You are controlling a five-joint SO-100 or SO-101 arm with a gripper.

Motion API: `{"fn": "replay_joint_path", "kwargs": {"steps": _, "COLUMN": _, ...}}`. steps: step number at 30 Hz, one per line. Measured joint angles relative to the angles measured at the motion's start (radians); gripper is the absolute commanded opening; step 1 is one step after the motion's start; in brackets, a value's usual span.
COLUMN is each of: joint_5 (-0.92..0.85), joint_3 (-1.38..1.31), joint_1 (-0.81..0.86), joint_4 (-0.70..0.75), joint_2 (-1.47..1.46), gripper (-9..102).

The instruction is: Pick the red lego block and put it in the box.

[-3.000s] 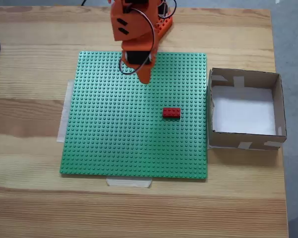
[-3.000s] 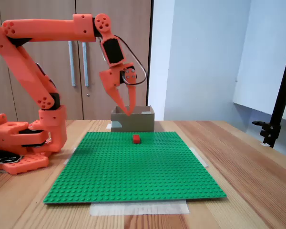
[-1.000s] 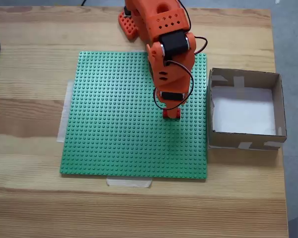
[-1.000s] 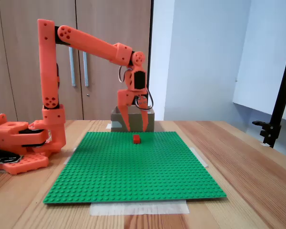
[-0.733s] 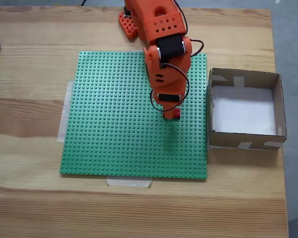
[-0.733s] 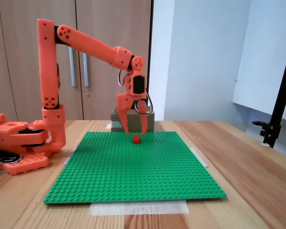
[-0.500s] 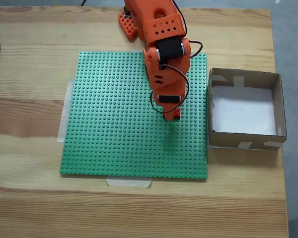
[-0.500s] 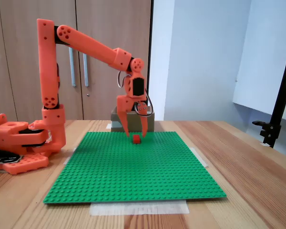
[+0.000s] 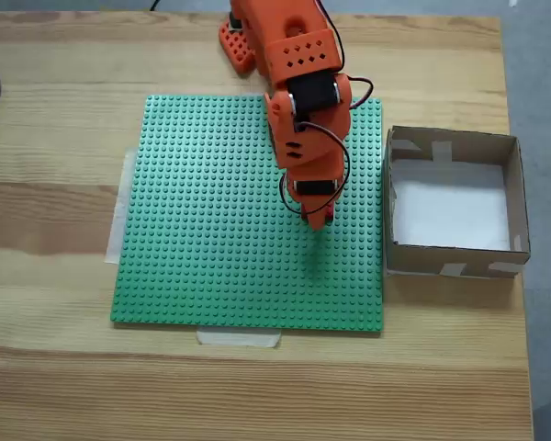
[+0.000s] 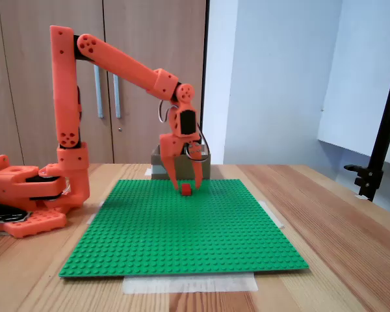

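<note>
Now box [image 9: 453, 205] empty; gripper [image 10: 186, 187] astride red lego block [image 10: 186, 189].

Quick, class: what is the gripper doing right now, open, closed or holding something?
Gripper: open, fingers straddling the red lego block, not yet gripping it.

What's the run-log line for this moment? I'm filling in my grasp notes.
phase: pre-grasp | gripper: open, straddling red lego block | block: on green baseplate | box: empty

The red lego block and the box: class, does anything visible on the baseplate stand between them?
Nothing visible does. The red lego block sits on the green baseplate under the gripper, whose jaws straddle it. Between it and the box lie only bare studs, then the box's low near wall.
</note>
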Motion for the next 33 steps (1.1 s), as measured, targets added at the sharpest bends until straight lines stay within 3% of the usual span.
{"fn": "replay_joint_path", "kwargs": {"steps": 20, "joint_5": -0.002, "joint_3": 0.028, "joint_1": 0.002, "joint_4": -0.046, "joint_2": 0.000, "gripper": 22}}
{"fn": "replay_joint_path", "kwargs": {"steps": 33, "joint_5": -0.015, "joint_3": 0.028, "joint_1": 0.002, "joint_4": -0.058, "joint_2": 0.000, "gripper": 13}}
